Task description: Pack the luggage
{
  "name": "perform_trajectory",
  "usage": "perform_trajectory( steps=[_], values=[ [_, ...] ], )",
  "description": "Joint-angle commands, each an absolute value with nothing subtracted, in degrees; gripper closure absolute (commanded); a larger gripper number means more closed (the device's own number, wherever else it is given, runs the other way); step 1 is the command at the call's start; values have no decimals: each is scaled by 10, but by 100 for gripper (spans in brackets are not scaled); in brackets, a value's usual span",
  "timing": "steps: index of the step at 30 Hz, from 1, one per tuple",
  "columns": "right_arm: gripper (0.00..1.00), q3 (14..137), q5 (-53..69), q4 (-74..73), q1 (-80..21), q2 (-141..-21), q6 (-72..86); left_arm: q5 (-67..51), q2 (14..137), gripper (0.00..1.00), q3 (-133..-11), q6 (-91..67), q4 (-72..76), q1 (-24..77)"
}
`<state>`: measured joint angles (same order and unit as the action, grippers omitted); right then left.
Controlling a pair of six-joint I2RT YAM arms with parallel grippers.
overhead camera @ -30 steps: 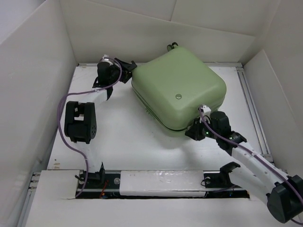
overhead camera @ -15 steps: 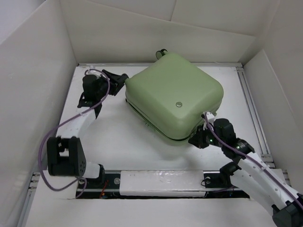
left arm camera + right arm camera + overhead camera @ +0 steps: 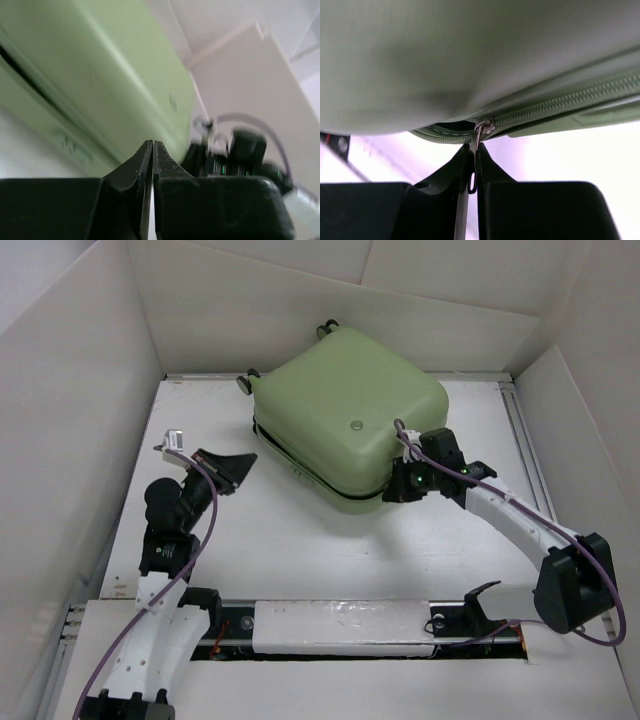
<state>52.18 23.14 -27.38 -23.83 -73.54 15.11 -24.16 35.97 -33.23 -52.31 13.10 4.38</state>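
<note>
The luggage (image 3: 345, 410), a pale green hard-shell suitcase, lies flat at the back centre of the table with its lid down and a silver badge (image 3: 355, 424) on top. My right gripper (image 3: 396, 490) is at its near right corner, shut on the metal zipper pull (image 3: 473, 167) that hangs from the slider (image 3: 483, 128). To the slider's left the zipper gapes slightly. My left gripper (image 3: 236, 466) hovers shut and empty over the table, left of the suitcase and apart from it. In the left wrist view, the luggage (image 3: 95, 75) fills the space beyond the closed left gripper (image 3: 152, 143).
White walls (image 3: 80, 440) enclose the table on three sides. A metal rail (image 3: 535, 470) runs along the right edge. Two wheels (image 3: 243, 383) stick out at the suitcase's far left end. The mounting bar (image 3: 340, 625) crosses the near edge.
My left gripper has pulled away from the suitcase's far left corner toward the near left and has shut. The suitcase has slid back and left, the right gripper moving with it on the pull.
</note>
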Motion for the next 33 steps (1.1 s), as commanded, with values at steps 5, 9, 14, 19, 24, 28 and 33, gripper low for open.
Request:
perform_trajectory(
  steps=[5, 9, 14, 19, 24, 28, 33],
  values=[
    [100, 520, 203, -103, -226, -633, 138, -328, 325, 100, -235, -431, 104, 73],
    [100, 401, 151, -92, -196, -553, 159, -332, 395, 100, -207, -453, 197, 106],
    [100, 396, 182, -117, -108, -501, 172, 87, 552, 98, -336, -435, 188, 525],
    [100, 427, 142, -192, -96, -475, 156, 62, 672, 97, -354, -450, 261, 572],
    [100, 367, 205, -176, -119, -475, 151, 39, 821, 97, -388, -450, 314, 611],
    [100, 382, 175, -213, -157, -445, 138, 46, 892, 97, -438, -450, 328, 616],
    [100, 405, 248, -216, -256, -427, 143, 54, 938, 100, -452, -481, 374, 590]
  ],
)
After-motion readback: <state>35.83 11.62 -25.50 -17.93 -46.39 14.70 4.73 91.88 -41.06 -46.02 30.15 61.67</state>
